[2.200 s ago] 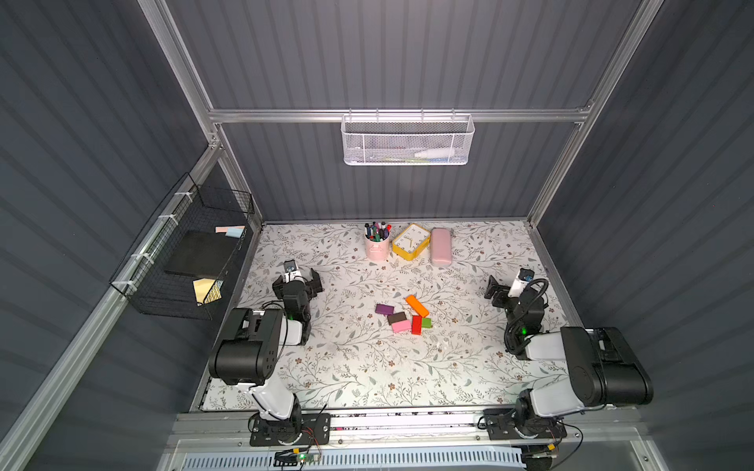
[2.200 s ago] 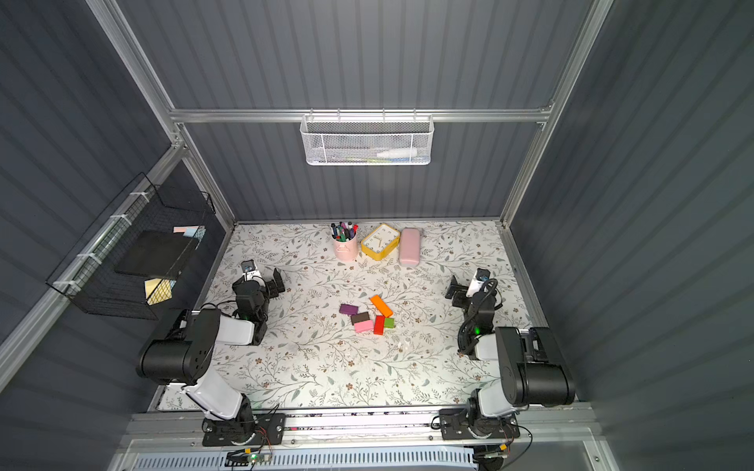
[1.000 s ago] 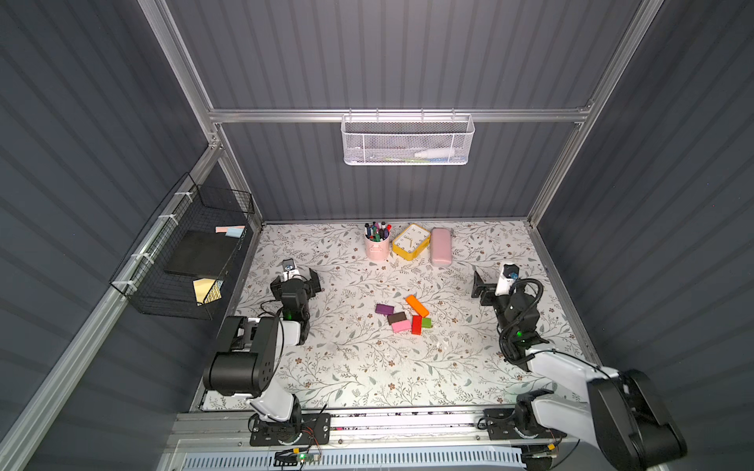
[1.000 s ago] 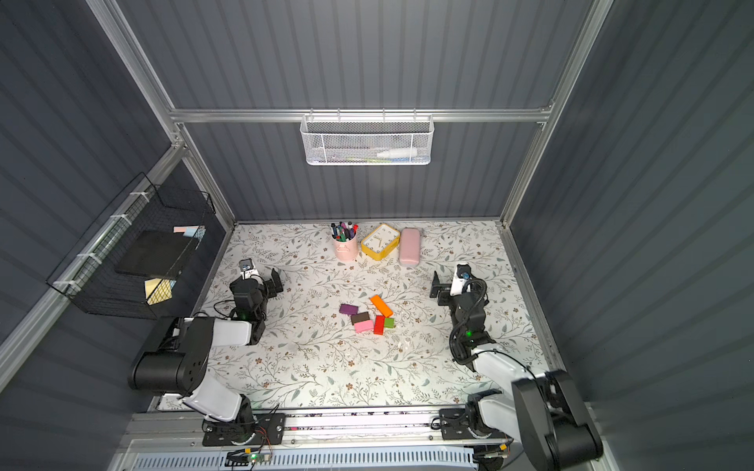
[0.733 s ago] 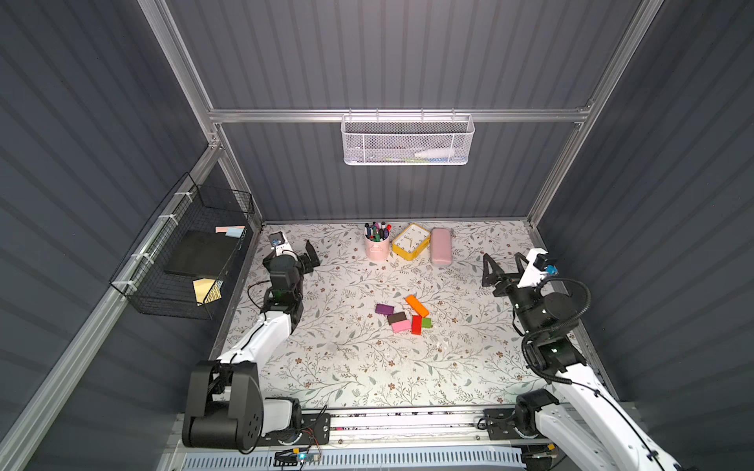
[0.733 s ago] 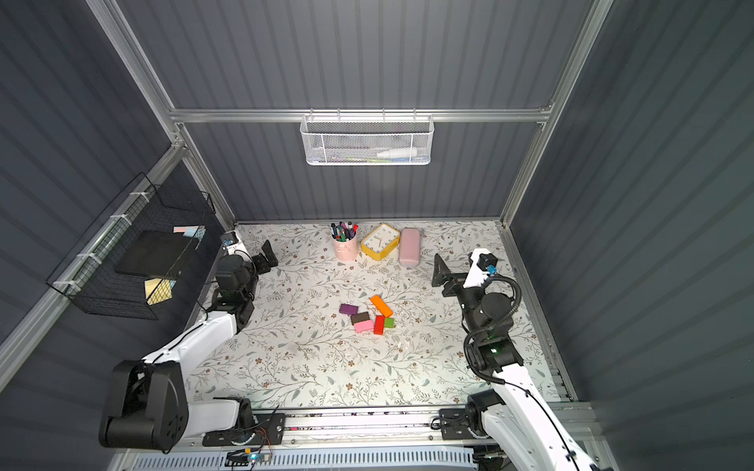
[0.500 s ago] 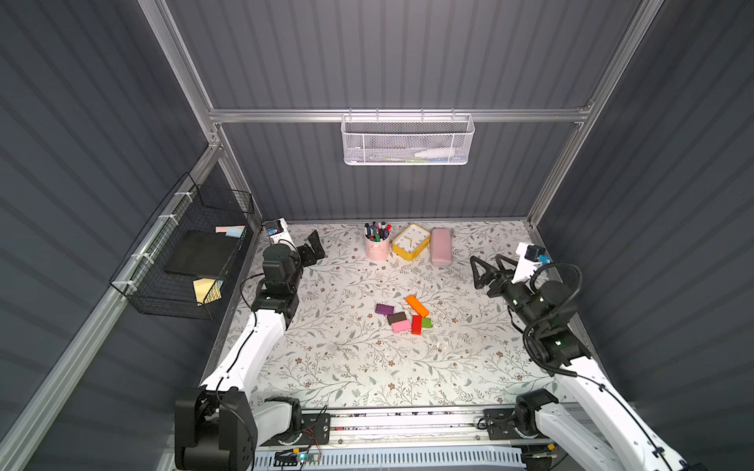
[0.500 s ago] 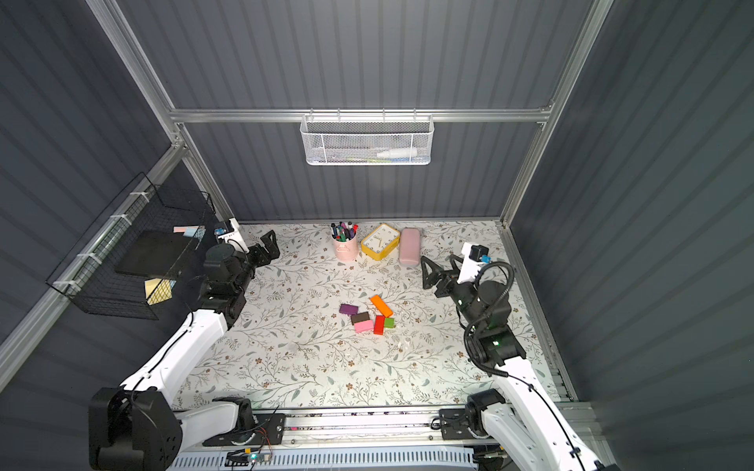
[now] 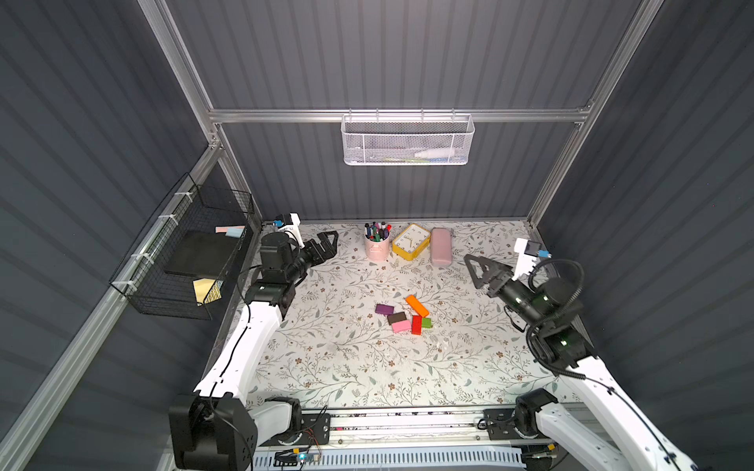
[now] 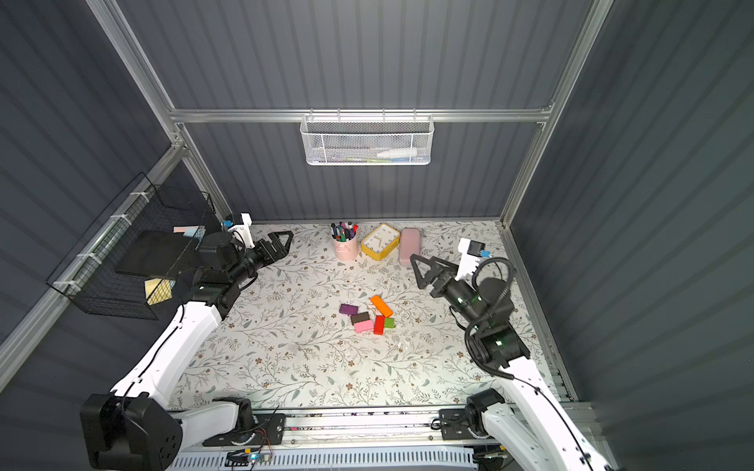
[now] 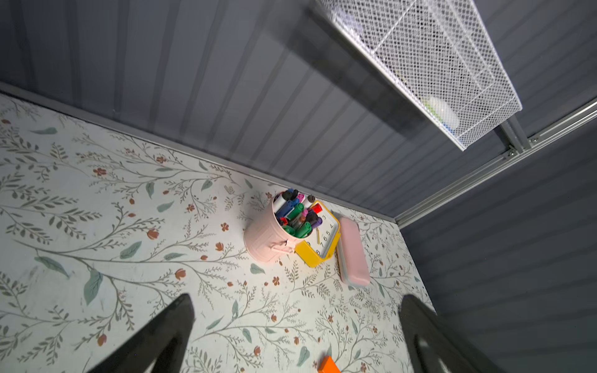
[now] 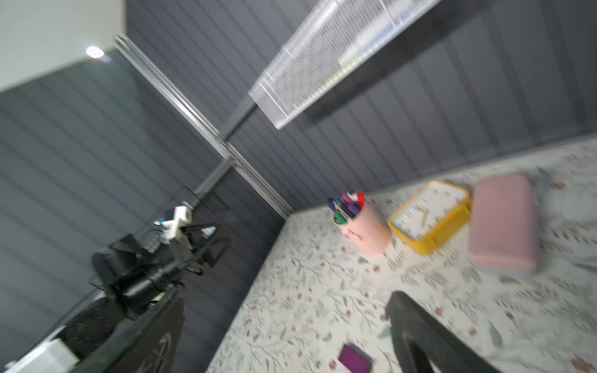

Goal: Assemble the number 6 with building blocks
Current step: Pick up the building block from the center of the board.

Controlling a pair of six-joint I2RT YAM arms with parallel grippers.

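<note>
Your left gripper (image 9: pixel 329 241) hangs above the far left corner of the table (image 9: pixel 347 359), its jaws spread wide with nothing between them. Your right gripper (image 9: pixel 473 265) is up over the right side, also spread wide and empty — neither one touches a block.

In both top views the blocks lie in a loose cluster near the middle of the table, well apart from both grippers. The purple block (image 9: pixel 384 309) sits at the left of the group, just beside the brown block (image 9: pixel 396 317). The pink block (image 9: pixel 401 326) touches the brown one on its near side. The red block (image 9: pixel 416 324) lies against the pink one's right end, and the green cube (image 9: pixel 426 323) touches the red block on the right. The orange bar (image 9: pixel 417 306) lies slanted just behind the red block and the cube — whether it touches them you cannot tell.

At the back, a cup of pens (image 9: pixel 376 248), a yellow clock (image 9: pixel 411 242) and a pink case (image 9: pixel 441 246) stand in a row. The right wrist view is blurred, yet it shows the purple block on the table beyond the spread jaws.
</note>
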